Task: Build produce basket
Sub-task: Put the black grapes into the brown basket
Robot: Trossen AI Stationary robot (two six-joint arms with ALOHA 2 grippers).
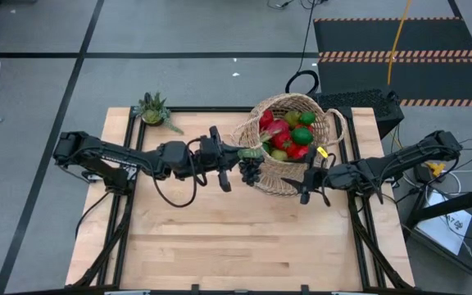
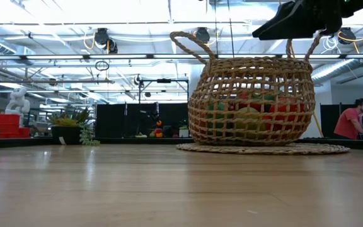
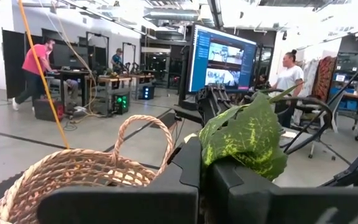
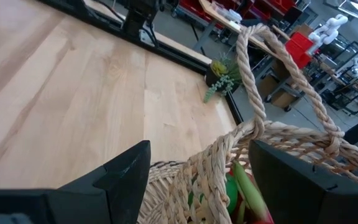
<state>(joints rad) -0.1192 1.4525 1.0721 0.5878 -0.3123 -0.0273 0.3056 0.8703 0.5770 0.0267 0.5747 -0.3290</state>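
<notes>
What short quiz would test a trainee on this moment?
1. True or false: the basket is empty.
2. What does the left gripper hold? A lime; B grape bunch; C potted plant.
3. Where does the right gripper stand relative to the basket?
Key: 1 false, fruit fills it. 2 B. 3 Above the basket's near rim, both fingers outside.
</notes>
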